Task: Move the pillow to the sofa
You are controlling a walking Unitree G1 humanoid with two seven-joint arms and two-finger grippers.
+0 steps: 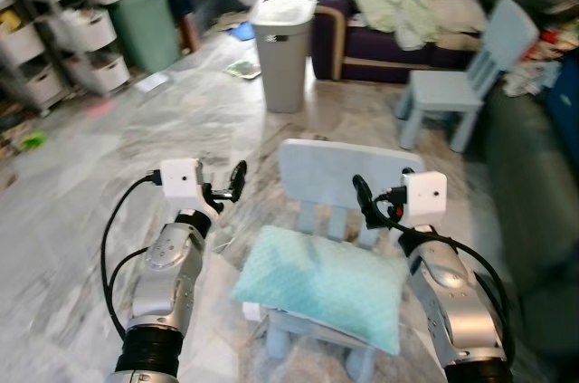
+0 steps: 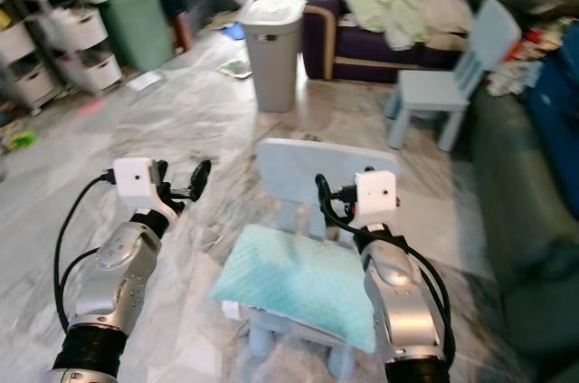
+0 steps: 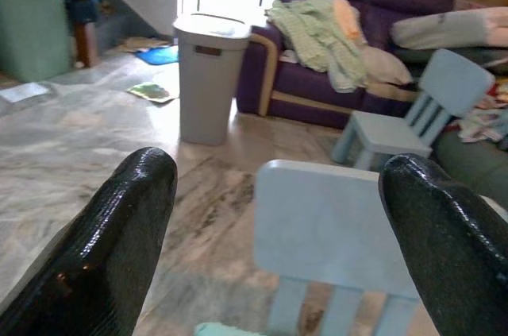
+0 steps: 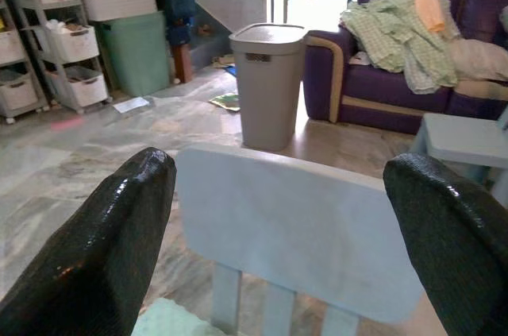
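The two arms come up from the bottom edge at 7 and 5 o'clock, nearest of all. Between them the pillow (image 1: 318,285), pale teal, lies flat on the seat of a small blue chair (image 1: 348,168), one corner hanging over the seat's front edge. The chair back stands upright behind the pillow.

At 1 o'clock, far back, the purple sofa (image 3: 317,86) carries a heap of green clothes (image 3: 317,30); the pillow is well apart from it. A dark couch (image 1: 534,202) runs along 3 o'clock. The grey bin (image 1: 283,52) stands at 12 o'clock, just beside the sofa's arm. A second blue chair (image 1: 461,84) sits at 2 o'clock. White drawer shelves (image 1: 86,34) line 10 o'clock.

The left gripper (image 1: 226,188) hovers at 9 o'clock of the chair back, fingers spread wide, holding nothing. The right gripper (image 1: 366,202) hovers in front of the right side of the chair back, fingers also spread wide and empty.
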